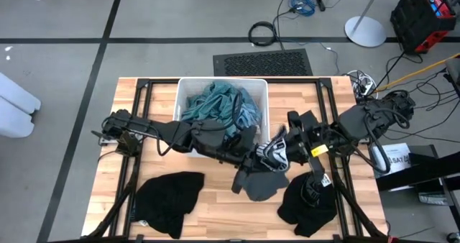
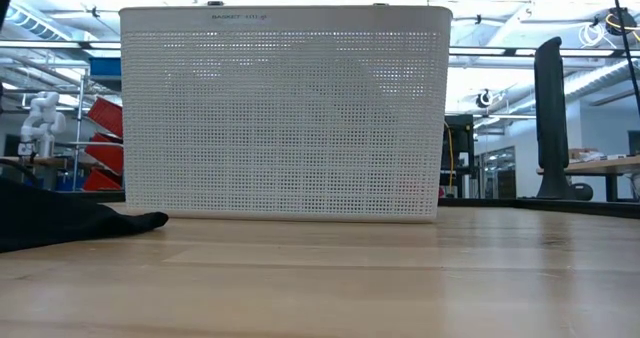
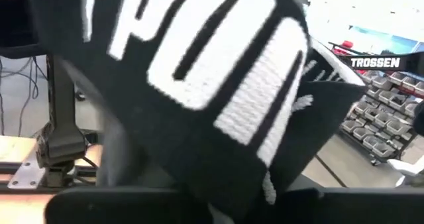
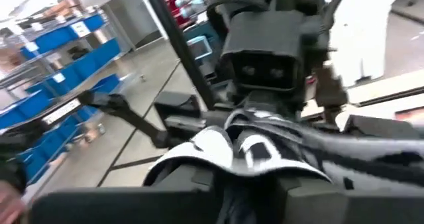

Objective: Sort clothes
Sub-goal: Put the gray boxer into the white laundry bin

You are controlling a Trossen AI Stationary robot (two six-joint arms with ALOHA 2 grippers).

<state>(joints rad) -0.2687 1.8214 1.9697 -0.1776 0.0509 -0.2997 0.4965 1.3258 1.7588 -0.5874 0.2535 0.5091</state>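
Meeting nose to nose above the bench [image 1: 215, 207], just in front of the white bin [image 1: 187, 92]: left gripper [image 1: 253, 155] reaching in from the left, right gripper [image 1: 289, 148] coming from the right. Bunched between the 2 of them, a black garment with white lettering [image 1: 275, 151], up off the wood. Filling almost the whole left wrist view, that same black-and-white cloth [image 3: 218, 85], pressed right up to the lens. Draped across the bottom of the right wrist view too, black-and-white folds [image 4: 245, 148] lying over the right arm's own dark parts, with the left arm facing it close behind. Cloth partly over both sets of fingers, the left gripper nearly shut and keeping hold, but cannot tell how far the right one stands open, nor whether it really has hold.

Hanging just below the pair, a dark grey part of the held cloth, up off the boards. Flanking it, 2 black heaps: 1 near the front left [image 1: 169, 200], 1 near the front right [image 1: 309, 203]. Piled inside the bin, teal and light blue clothes [image 1: 215, 106]. Seen from bench height, the perforated bin wall [image 2: 285, 118] standing square, with a black edge of cloth [image 2: 60, 218] on the wood at the left.
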